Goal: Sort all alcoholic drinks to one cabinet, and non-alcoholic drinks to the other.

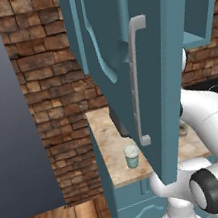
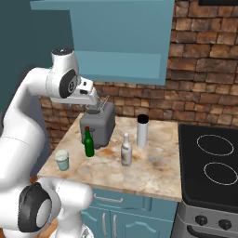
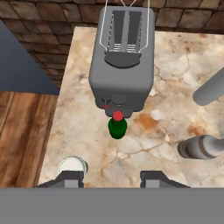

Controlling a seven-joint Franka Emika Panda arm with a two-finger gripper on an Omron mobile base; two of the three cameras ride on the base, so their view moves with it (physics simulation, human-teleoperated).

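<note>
cabinet door point(image 1: 126, 77) hides most of counter point(image 1: 110, 146), cup point(image 1: 132, 156) visible

Even, soft rendered light fills all three views, with no glare and no bright spots. Shadows are faint: a dim patch lies under the toaster point(image 3: 122, 61) on the tabletop point(image 3: 175, 65). In the left base view the cabinet door point(image 1: 126, 77) looks flatly shaded. Edges look slightly coarse and pixelated; at 3 o'clock in the hand view two bottles appear stretched.

Mottled beige marble countertop point(image 2: 153, 172) looks polished; the boxy grey toaster point(image 3: 122, 65) reads matt metal, the small green bottle point(image 2: 89, 144) glossy glass, rough red brick wall point(image 2: 204, 79) behind.
</note>
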